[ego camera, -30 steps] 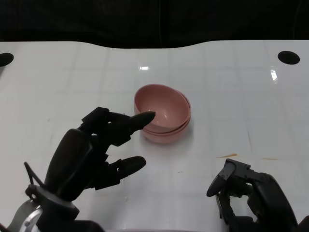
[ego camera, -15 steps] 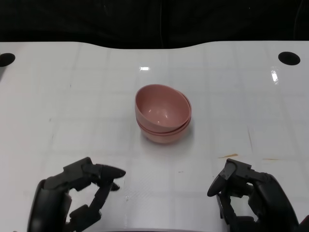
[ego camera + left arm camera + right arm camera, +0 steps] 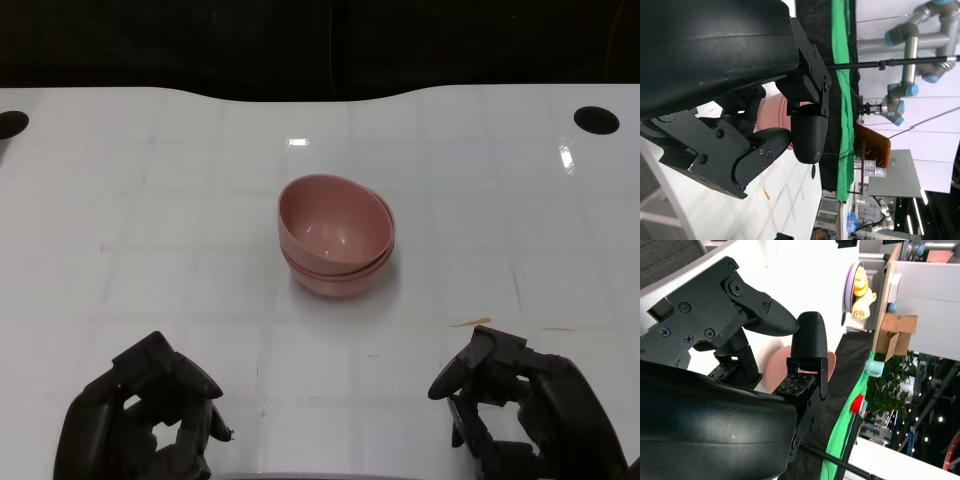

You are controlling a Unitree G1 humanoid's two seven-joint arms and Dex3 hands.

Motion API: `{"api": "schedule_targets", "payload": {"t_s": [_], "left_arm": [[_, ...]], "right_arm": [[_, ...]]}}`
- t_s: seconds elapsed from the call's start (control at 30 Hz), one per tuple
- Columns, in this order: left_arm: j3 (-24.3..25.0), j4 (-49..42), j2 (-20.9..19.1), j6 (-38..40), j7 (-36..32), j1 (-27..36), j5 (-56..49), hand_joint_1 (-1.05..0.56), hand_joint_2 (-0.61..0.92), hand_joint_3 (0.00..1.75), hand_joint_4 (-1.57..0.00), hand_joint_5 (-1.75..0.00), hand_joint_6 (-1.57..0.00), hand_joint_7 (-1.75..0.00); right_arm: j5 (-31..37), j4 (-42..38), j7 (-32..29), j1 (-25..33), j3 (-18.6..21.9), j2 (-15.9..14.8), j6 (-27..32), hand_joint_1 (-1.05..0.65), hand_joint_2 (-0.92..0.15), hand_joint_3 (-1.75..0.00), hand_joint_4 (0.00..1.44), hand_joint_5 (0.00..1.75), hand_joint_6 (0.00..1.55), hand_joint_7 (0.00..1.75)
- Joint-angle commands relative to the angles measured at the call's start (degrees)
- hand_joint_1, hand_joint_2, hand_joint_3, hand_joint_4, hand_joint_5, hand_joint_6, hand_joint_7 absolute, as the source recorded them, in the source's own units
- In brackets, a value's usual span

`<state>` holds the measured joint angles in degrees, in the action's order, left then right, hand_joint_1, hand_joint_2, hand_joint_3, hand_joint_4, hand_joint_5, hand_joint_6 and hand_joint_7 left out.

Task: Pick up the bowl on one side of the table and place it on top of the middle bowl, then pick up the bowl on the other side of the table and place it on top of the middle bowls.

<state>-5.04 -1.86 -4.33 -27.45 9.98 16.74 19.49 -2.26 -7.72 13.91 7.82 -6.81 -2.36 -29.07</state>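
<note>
Withdrawn from the pink bowls (image 3: 337,237) to the near edge, the left robot hand (image 3: 140,420) is curled empty like the right robot hand (image 3: 525,410); the stack sits mid-tabletop (image 3: 150,200), top bowl tilted, opening facing near-right.

Right hand (image 3: 767,347) fills frame: black fingers (image 3: 807,347) curled inward, nothing between them. Pink bowl (image 3: 777,367) partly visible past fingers, on white counter (image 3: 805,270). Behind: green cloth (image 3: 842,440), cardboard box (image 3: 895,335), purple round object (image 3: 851,287), unclear.
</note>
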Motion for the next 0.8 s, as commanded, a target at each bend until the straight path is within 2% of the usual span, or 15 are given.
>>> {"api": "schedule_targets", "payload": {"t_s": [0.03,0.13,0.23,0.37,0.43,0.8], "left_arm": [[1.56,0.61,0.46,1.41,1.61,0.05,0.68,-0.12,0.55,1.11,-0.81,-1.64,-0.78,-1.48],[2.14,-0.13,1.53,2.6,3.24,-0.92,1.65,-0.12,0.56,1.09,-0.81,-1.64,-0.77,-1.48],[2.88,-0.69,2.43,2.98,4.09,-1.57,1.46,-0.11,0.56,1.06,-0.81,-1.64,-0.77,-1.48],[3.79,-1.11,3.38,3.19,4.43,-2.07,0.83,-0.12,0.57,1.05,-0.83,-1.61,-0.79,-1.44],[4.16,-1.3,3.71,2.83,4.75,-2.17,0.46,-0.12,0.55,1.1,-0.85,-1.6,-0.8,-1.45],[5.29,0.76,4.29,5.27,5.42,-1.31,0.68,-0.1,0.51,1.14,-0.83,-1.64,-0.8,-1.46]], "right_arm": [[-1.74,0.03,0.92,-0.06,0.88,-0.85,0.95,-0.2,-0.58,-0.93,0.81,1.44,0.82,1.11],[-3.75,-1.59,2.4,-1.13,1.3,-0.61,1.06,-0.21,-0.61,-0.84,0.81,1.44,0.83,1.09],[-4.24,-2.01,2.79,-1.52,1.58,-0.51,1.28,-0.2,-0.62,-0.82,0.81,1.44,0.84,1.08],[-4.6,-1.98,2.92,-1.63,1.92,-0.16,1.9,-0.2,-0.61,-0.86,0.8,1.46,0.85,1.09],[-5.01,-2.04,3.08,-1.59,2.04,0.04,1.78,-0.2,-0.58,-0.9,0.8,1.47,0.85,1.1],[-5.1,-0.39,3.15,-1.46,2.28,0.04,3.9,-0.18,-0.51,-1.03,0.76,1.52,0.82,1.12]]}}
